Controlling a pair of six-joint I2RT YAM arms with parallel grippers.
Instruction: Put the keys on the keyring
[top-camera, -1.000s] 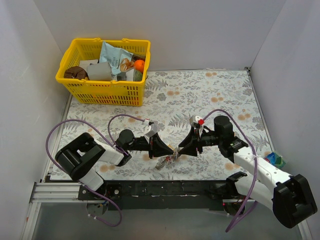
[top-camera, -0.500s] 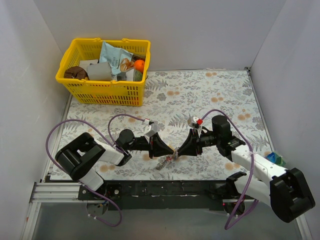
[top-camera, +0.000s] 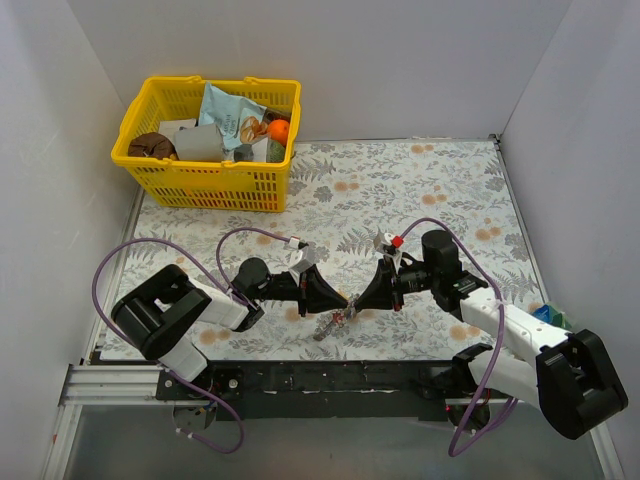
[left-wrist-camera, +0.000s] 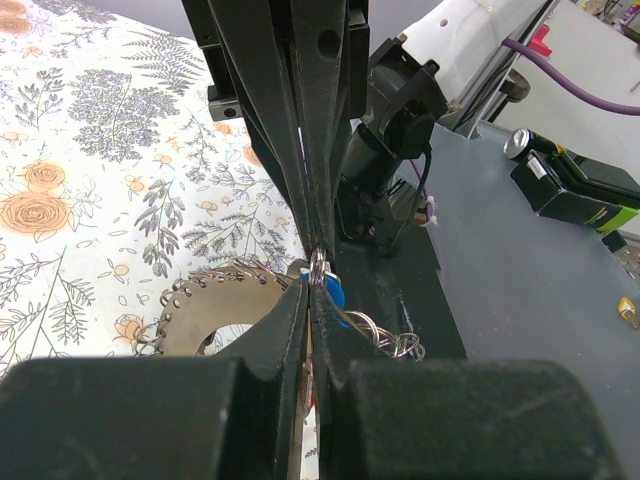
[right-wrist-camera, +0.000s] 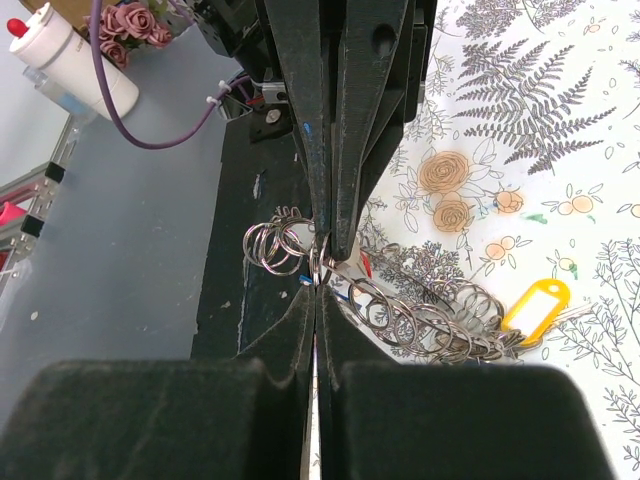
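- Steel at the nearest point, just ahead of the arm bases: small wire ring (left-wrist-camera: 318, 266) nipped between two sets of black fingertips, low over the near edge of the floral cloth (top-camera: 430, 190)
- Pressed together on that ring, left gripper (left-wrist-camera: 312, 288), with only a slight gap between its jaws
- Squeezed tight as well and meeting it tip to tip, right gripper (right-wrist-camera: 317, 297), apparently on the same ring, though the exact hold is hard to make out
- Just beside the pinch, keys (left-wrist-camera: 333, 293): a blue cap in the left wrist view and a fleck of red in the right wrist view, tangled with a chain of loose rings (right-wrist-camera: 420, 322) and a yellow tag (right-wrist-camera: 535, 300)
- Hanging above the cloth just beside the left fingertips, keyring (left-wrist-camera: 215, 315), silver with a scalloped rim and paler middle; touching the tangle or hanging clear of it, impossible to tell
- Judged early in the job: no key seen threaded onto the keyring, and the whole bunch held up off the cloth
- Likely step in hand: a two-sided hold on the wire ring, perhaps to work it apart; freeing the keys and sliding each one on left to do
- Far back at the left corner, well apart from the work, yellow basket (top-camera: 150, 172) with its load of packets
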